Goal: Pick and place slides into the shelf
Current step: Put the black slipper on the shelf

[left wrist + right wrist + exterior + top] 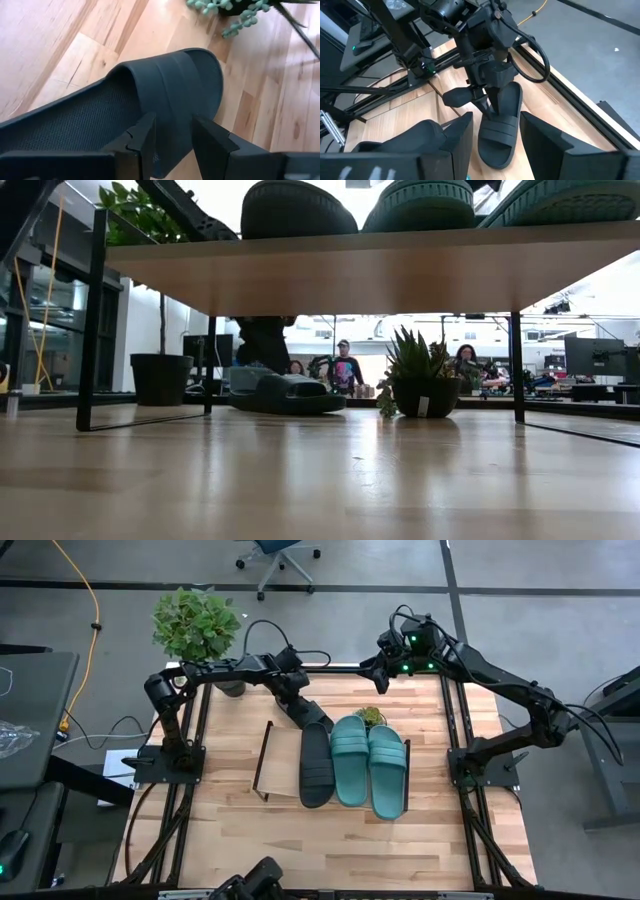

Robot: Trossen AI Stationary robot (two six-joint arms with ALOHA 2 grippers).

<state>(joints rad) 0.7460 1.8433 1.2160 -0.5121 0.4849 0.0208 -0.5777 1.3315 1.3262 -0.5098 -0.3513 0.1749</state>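
Note:
The shelf (350,270) carries a black slide (316,770) and two teal slides (350,762) (388,772) on its plank top. Behind it, low at the table, a second black slide (497,127) sits in my left gripper (172,135), which is shut on it; from table height this slide (285,393) shows left of a small potted plant (415,380). From straight above, the left gripper (306,718) hides most of that slide. My right gripper (496,120) hangs open high over the table's far right part, touching nothing. My left gripper pinches the black slide's wide strap (167,107) between its two fingers, one on the strap's inside and one on its outside, near the slide's side. The fingers slant down from the far left. The sole is down at the table; I cannot tell whether it touches.
A large potted plant (195,625) stands at the table's far left corner, and the small succulent (370,717) stands just behind the shelf. The shelf's thin black legs (92,320) leave open space under the plank. People sit in the room beyond the table.

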